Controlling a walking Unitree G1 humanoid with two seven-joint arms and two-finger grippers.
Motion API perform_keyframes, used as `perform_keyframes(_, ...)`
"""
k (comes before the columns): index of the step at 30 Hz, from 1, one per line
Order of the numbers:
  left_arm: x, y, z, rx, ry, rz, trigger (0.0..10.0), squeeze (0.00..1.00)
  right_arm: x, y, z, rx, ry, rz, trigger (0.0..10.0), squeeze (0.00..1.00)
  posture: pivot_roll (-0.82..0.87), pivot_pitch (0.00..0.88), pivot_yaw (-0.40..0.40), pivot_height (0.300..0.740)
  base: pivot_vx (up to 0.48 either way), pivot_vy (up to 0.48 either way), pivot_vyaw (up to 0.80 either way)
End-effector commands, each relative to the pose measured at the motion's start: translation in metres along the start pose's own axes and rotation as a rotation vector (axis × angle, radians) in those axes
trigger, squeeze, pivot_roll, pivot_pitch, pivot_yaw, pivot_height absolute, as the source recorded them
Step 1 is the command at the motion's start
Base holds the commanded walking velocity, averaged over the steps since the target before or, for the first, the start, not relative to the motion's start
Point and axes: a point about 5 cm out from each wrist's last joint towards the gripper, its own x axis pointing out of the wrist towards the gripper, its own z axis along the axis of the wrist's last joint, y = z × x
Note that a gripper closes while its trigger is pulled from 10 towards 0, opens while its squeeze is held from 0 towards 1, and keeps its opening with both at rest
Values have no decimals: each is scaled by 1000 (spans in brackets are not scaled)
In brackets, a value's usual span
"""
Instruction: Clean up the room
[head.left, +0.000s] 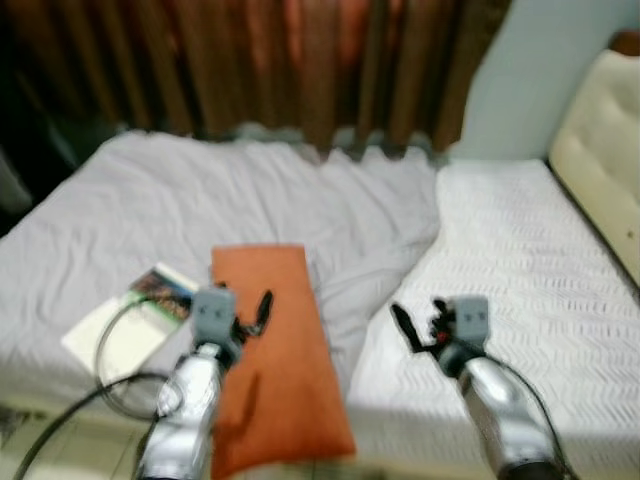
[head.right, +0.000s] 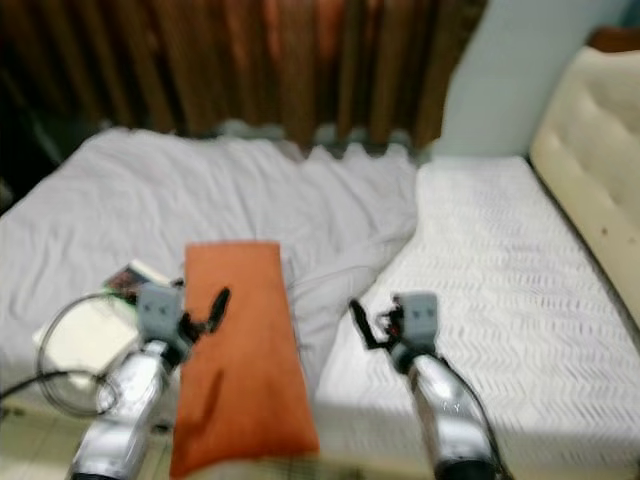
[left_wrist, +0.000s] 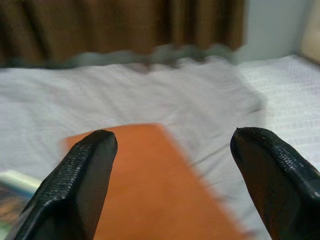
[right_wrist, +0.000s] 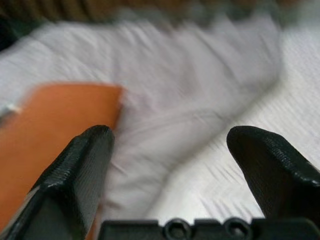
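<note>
An orange pillow (head.left: 272, 340) lies flat along the near edge of the bed, hanging a little over it. A grey blanket (head.left: 240, 200) is spread, rumpled, over the bed's left half. My left gripper (head.left: 255, 318) hovers over the orange pillow, its fingers (left_wrist: 80, 185) open and holding nothing. Off to the right, my other gripper (head.left: 412, 328) is held above the white mattress (head.left: 520, 260) near the blanket's edge, its fingers (right_wrist: 75, 175) open and empty too.
A magazine (head.left: 135, 315) lies on the blanket left of the orange pillow, with a black cable (head.left: 110, 370) looping over it. Brown curtains (head.left: 280, 60) hang behind the bed. A cream padded headboard (head.left: 605, 150) stands at the right.
</note>
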Motion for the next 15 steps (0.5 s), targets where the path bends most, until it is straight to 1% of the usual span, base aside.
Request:
perform_keyframes(1, -3, 24, -22, -7, 135, 72, 10000, 0, 10, 9, -10, 114, 64, 13, 10000, 0, 44, 58, -27, 740, 0, 0, 0)
perform_keyframes(2, -3, 24, -22, -7, 135, 72, 10000, 0, 10, 9, -10, 114, 64, 13, 10000, 0, 44, 58, -27, 740, 0, 0, 0)
perform_keyframes(3, -1, 35, -31, -37, 196, 97, 10000, 0, 12, 6, -16, 164, 94, -28, 10000, 0, 43, 123, -38, 740, 0, 0, 0)
perform_keyframes(4, -1, 35, -31, -37, 196, 97, 10000, 0, 12, 6, -16, 164, 94, -28, 10000, 0, 43, 123, -38, 740, 0, 0, 0)
perform_keyframes(5, -2, 40, -34, -49, 219, 111, 10000, 0, 13, 6, -18, 182, 106, -40, 10000, 0, 43, 123, -38, 740, 0, 0, 0)
perform_keyframes(6, -2, 55, -42, -43, 283, 156, 10000, 0, 15, 8, -22, 222, 132, -53, 10000, 0, 51, 207, -42, 740, 0, 0, 0)
perform_keyframes(7, -2, 55, -42, -43, 283, 156, 10000, 0, 15, 8, -22, 222, 132, -53, 10000, 0, 51, 207, -42, 740, 0, 0, 0)
perform_keyframes(8, -4, 64, -44, -41, 306, 179, 10000, 0, 16, 10, -23, 247, 139, -51, 10000, 0, 47, 242, -46, 740, 0, 0, 0)
perform_keyframes(9, -4, 64, -44, -41, 306, 179, 10000, 0, 16, 10, -23, 247, 139, -51, 10000, 0, 47, 242, -46, 740, 0, 0, 0)
perform_keyframes(10, -5, 67, -43, -40, 302, 184, 10000, 0, 16, 12, -22, 249, 136, -41, 10000, 0, 34, 275, -44, 740, 0, 0, 0)
perform_keyframes(12, -6, 77, -36, -79, 257, 207, 10000, 0, 19, 13, -20, 295, 119, -20, 10000, 0, 16, 349, -57, 740, 0, 0, 0)
perform_keyframes(13, -6, 81, -36, -108, 246, 216, 10000, 0, 20, 12, -19, 321, 114, -20, 10000, 0, 16, 349, -57, 740, 0, 0, 0)
perform_keyframes(14, -8, 84, -37, -122, 243, 227, 10000, 0, 20, 11, -19, 341, 111, -22, 10000, 0, 12, 394, -67, 740, 0, 0, 0)
perform_keyframes(15, -10, 87, -39, -138, 243, 238, 10000, 0, 21, 11, -20, 351, 109, -24, 10000, 0, 10, 418, -77, 740, 0, 0, 0)
